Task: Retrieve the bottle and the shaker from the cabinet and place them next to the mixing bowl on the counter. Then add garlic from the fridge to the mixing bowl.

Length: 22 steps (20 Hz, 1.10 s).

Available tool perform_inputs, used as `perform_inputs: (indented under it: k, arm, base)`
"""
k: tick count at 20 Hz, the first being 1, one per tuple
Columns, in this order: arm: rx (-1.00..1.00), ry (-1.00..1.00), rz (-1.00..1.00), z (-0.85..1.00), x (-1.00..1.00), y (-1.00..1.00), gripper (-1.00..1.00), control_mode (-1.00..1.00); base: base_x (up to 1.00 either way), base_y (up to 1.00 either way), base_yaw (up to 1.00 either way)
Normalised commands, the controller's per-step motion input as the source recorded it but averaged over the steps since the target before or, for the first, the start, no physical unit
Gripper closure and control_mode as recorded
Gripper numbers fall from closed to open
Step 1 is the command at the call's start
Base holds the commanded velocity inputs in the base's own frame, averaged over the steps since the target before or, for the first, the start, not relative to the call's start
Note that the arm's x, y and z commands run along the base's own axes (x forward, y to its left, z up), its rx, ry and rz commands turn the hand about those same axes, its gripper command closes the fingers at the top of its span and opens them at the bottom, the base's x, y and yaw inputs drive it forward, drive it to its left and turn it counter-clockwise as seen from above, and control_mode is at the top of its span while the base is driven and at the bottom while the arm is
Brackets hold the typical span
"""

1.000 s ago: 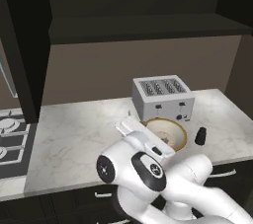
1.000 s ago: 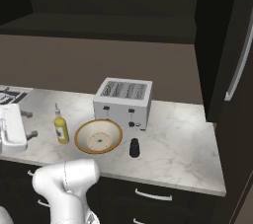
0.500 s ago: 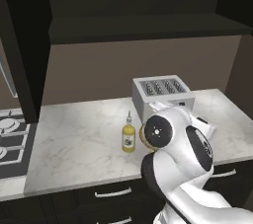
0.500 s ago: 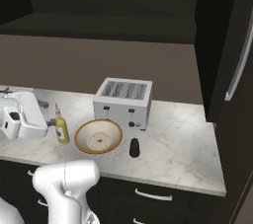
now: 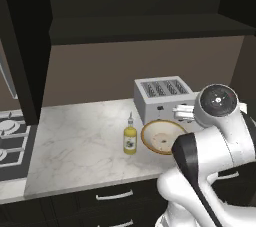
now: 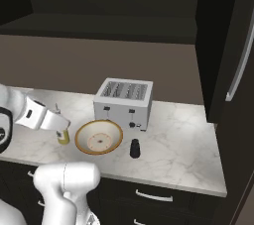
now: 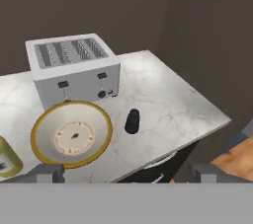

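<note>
Swinging rightward across the bench over the past second, the white arm has carried its wrist from the left end of the marble toward the right, so the mixing bowl, mostly hidden behind the arm a second ago in the left base view, now stands uncovered. Bottle, bowl and shaker themselves have not shifted. The bottle sits upright on the pale marble bench (image 5: 75, 146), just left of the wide yellow-rimmed mixing bowl (image 6: 98, 137), and the short black shaker (image 6: 134, 148) stands upright just to the bowl's right, in front of the silver four-slot toaster (image 6: 124, 103). Both cabinet items therefore look already delivered beside the bowl, leaving the garlic from the fridge as the likely remaining step; the tall dark fridge door with its long handle (image 6: 233, 60) rises at the right end of the bench. The gripper (image 7: 126, 173) hangs short of the bowl and shaker with its jaws spread wide and nothing between them, the two finger tips (image 7: 49, 172) at opposite lower corners of the hand view. The main risk from here is the wide swing itself: a low elbow or wrist passing over the bench could clip the shaker or bottle and topple either, and the bowl, sitting near the bench's front edge, could be nudged off.
</note>
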Motion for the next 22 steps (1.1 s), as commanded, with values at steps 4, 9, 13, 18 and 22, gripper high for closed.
perform_inputs:
  k: [4,9,13,18,22]
  arm:
    - [0.01,0.12,0.25,-0.13,-0.03,0.17,-1.00,-1.00]
    - [0.00,0.02,0.00,0.00,-0.10,0.00,-1.00,-1.00]
    - [0.00,0.00,-0.01,-0.03,-0.29,0.00,-1.00,1.00]
    - [0.00,0.00,0.00,0.00,0.00,0.00,-1.00,1.00]
    - [0.00,0.00,0.00,0.00,0.00,0.00,-1.00,1.00]
  base:
    - [0.00,0.00,0.00]
    - [0.00,0.00,0.00]
    - [-0.40,0.11,0.00]
    - [-0.86,0.23,0.00]
    - [-0.80,0.45,0.05]
